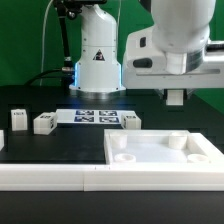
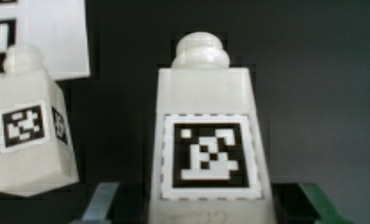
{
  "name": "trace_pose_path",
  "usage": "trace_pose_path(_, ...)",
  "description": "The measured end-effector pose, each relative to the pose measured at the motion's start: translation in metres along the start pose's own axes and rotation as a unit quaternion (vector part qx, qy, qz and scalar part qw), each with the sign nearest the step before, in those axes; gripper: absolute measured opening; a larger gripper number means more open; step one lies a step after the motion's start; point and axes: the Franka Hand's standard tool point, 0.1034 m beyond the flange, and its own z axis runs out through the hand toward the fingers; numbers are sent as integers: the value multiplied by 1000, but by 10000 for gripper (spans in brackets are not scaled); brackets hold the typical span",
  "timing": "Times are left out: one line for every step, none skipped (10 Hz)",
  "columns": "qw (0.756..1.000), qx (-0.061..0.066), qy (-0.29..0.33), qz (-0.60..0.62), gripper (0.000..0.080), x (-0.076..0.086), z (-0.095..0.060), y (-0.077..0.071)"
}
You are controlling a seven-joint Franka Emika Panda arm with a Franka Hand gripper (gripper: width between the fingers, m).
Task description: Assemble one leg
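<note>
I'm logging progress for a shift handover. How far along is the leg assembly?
Done: nothing seated; the tray's visible round sockets stand empty. In hand: the closed hand holds one leg in the wrist view, fingers against its sides; another leg sits beside it. Left: carrying that leg to the tray and fitting it into a socket.

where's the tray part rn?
The large flat white plastic tray with round sockets lies at the exterior view's right, in front of the marker board.

The leg [image 2: 203,110] is white, its tag [image 2: 208,155] black-and-white, the table [image 2: 120,100] black
</note>
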Motion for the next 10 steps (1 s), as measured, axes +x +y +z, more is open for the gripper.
trace_pose_path(999,2,48,-6,294,9,1,3)
trace_pose_path(996,4,87,-19,294,11,-7,6)
trace_pose_path(994,6,110,-29,294,14,-16,7)
trace_pose_path(989,10,146,-33,294,19,-30,7)
trace_pose_path(985,12,169,-38,294,19,-42,6)
trace_pose_path(980,15,196,-40,294,20,-53,3)
trace_pose_path(975,16,217,-43,294,23,-56,0)
trace_pose_path(963,18,264,-45,294,28,-57,-2)
trace_pose_path(954,18,297,-47,294,29,-57,-1)
trace_pose_path(941,19,336,-50,294,31,-58,-2)
